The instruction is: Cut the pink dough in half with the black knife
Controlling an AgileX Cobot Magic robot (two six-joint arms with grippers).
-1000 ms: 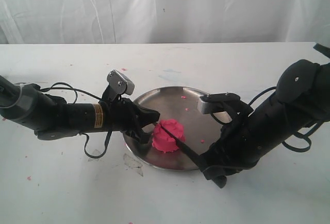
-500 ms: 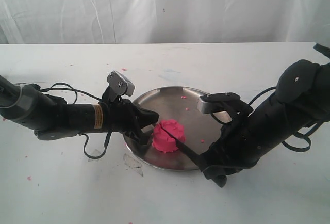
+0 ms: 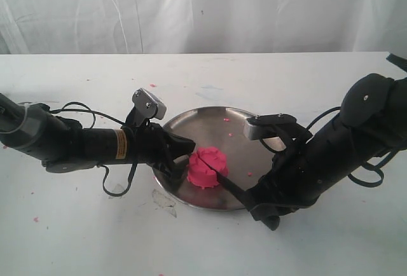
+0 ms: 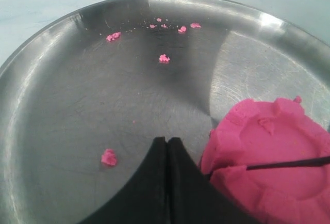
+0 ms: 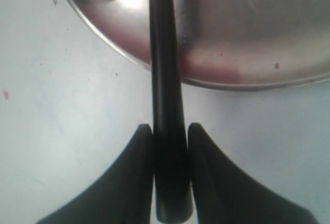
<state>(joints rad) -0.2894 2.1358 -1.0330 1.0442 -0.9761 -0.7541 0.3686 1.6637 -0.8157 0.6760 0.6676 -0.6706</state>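
The pink dough [image 3: 206, 167], a round moulded cake with a scalloped rim, sits in the near part of the steel plate [image 3: 210, 123]. The black knife [image 3: 224, 180] slants up from my right gripper [image 3: 249, 201] with its blade sunk into the top of the dough [image 4: 268, 152]; the thin blade [image 4: 289, 163] shows in a slit there. My right gripper [image 5: 170, 131] is shut on the knife's handle [image 5: 166, 79]. My left gripper [image 4: 167, 142] is shut and empty, its tips against the dough's left side [image 3: 188, 160].
Tiny pink crumbs [image 4: 164, 58] lie scattered on the plate and on the white table [image 3: 76, 238]. A white curtain hangs behind the table. Both arms lie low over the table on either side of the plate.
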